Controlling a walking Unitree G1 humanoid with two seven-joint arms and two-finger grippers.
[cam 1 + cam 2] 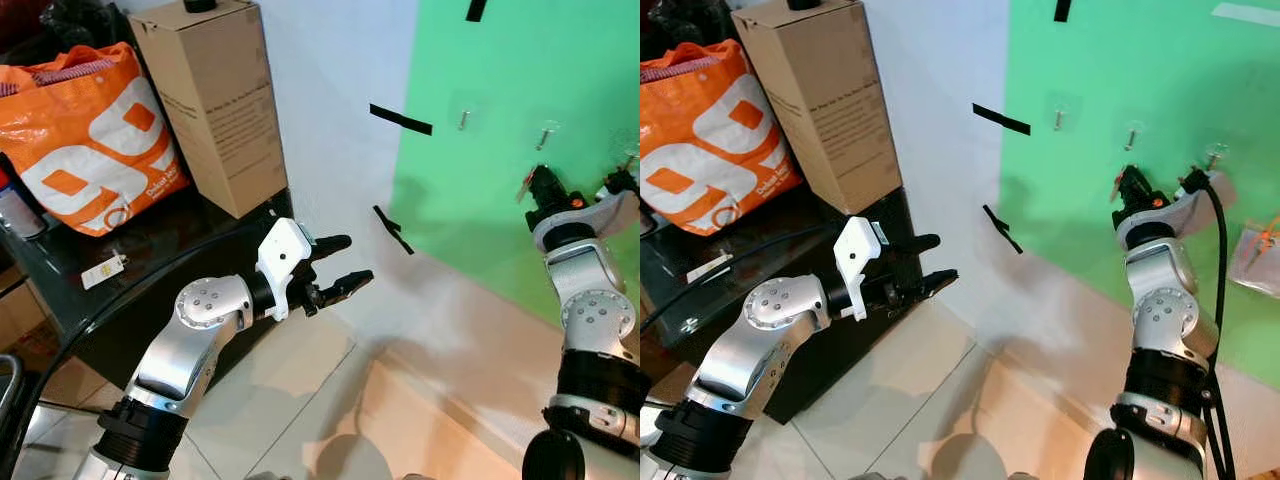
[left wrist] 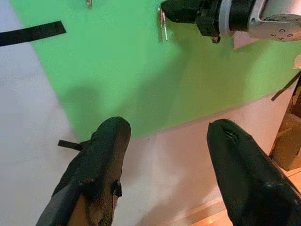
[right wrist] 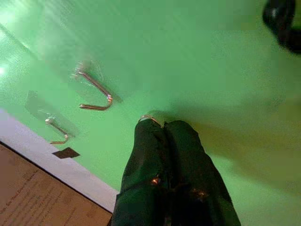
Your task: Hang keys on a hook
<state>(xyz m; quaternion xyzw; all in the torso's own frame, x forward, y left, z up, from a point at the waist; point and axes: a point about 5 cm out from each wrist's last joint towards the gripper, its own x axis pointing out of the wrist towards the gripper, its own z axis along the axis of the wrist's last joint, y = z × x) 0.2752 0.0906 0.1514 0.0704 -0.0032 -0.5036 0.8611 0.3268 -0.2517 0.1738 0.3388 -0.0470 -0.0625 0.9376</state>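
A green board [image 1: 500, 120] on the wall carries three small metal hooks [image 1: 545, 133]. My right gripper [image 1: 527, 187] is raised close to the board, just below the middle hook [image 1: 1132, 135]. Its fingers [image 3: 164, 155] are shut, and a thin metal key ring [image 3: 149, 118] peeks out at their tips; a bit of red shows there in the eye views. Two hooks [image 3: 94, 92] stand off to one side of the ring, not touching it. My left gripper [image 1: 345, 262] is held out toward the white wall, open and empty.
To my left, a black table [image 1: 150, 250] holds an orange bag [image 1: 85, 140] and a tall cardboard box [image 1: 215, 100]. Black tape strips [image 1: 400, 119] mark the wall. A clear pouch [image 1: 1255, 250] hangs on the board's right side. Tiled floor lies below.
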